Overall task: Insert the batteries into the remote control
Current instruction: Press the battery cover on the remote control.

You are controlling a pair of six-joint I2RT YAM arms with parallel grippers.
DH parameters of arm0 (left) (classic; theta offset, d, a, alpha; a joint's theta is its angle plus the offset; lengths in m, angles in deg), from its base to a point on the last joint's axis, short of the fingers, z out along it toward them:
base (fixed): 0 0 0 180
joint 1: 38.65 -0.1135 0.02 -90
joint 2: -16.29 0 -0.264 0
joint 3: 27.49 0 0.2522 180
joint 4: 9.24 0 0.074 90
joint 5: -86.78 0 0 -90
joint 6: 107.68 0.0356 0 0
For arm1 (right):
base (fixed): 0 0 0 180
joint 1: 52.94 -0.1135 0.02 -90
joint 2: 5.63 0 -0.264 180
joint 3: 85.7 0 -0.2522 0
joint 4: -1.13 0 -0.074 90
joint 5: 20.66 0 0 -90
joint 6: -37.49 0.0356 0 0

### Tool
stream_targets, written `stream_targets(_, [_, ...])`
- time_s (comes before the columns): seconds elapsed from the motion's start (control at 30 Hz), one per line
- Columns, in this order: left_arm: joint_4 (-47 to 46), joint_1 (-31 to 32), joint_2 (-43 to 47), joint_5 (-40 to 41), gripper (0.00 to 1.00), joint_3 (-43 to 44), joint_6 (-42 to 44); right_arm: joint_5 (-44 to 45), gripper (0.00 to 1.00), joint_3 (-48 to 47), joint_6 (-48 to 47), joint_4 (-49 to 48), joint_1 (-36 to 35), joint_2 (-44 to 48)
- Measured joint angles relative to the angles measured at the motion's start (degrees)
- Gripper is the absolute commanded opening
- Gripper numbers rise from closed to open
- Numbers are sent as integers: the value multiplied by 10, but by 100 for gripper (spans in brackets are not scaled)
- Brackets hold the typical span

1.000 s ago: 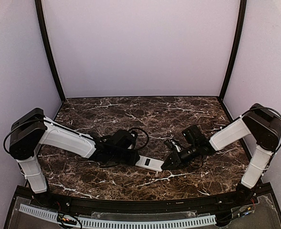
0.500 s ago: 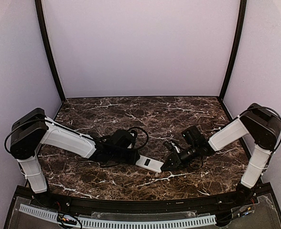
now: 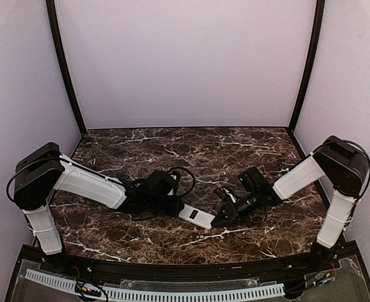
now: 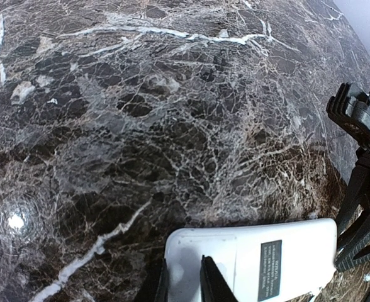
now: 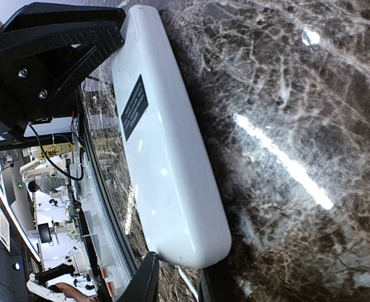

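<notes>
Lying plain white back up on the dark marble table (image 3: 141, 141), the remote control (image 3: 196, 216) sits toward the front edge, between the two arms, says the first watcher. Its long axis runs left to right in the overhead view, the right end a touch nearer the bases.

And the dark patch (image 4: 270, 270) on its back, asks the second: is that the battery recess?

Hard to say, the first answers (it carries small lettering, so it may only be a label). No batteries show in any view.

Who has hold of it?

The right gripper (image 5: 179, 275) straddles the right-hand end, its jaws narrow and close against the sides, so it looks clamped on the remote control. The left gripper (image 4: 185, 283) is at the opposite end, jaws also narrow. One finger (image 4: 209, 283) lies over the white back and the other sits just off the corner. Whether it pinches or merely touches, he cannot tell.

So neither arm is nearer?

Each is at its own end, fingers pointing along the axis toward the other. In his judgement the coming move turns on that. Any lift or turn-over would have to go about this left-right line, both wrists together, or the flat case could twist out of the weaker hold.

And the task itself?

Barely begun, he reckons: the batteries must be found first.
</notes>
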Motion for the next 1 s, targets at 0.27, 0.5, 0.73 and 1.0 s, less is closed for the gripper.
stream_targets(0.27, [-10, 2, 2, 4, 18, -7, 4, -2, 21, -7, 6, 10, 0, -3])
stream_targets(0.5, [-6, 7, 2, 17, 18, -5, 8, 0, 22, -19, 4, 38, 0, -4])
stream_targets(0.73, [-11, 9, 4, 18, 23, -10, 6, 1, 25, -22, 1, 44, 2, -3])
stream_targets(1.0, [30, 9, 32, -6, 37, -22, 28, 19, 32, -29, -14, 28, 26, -2])
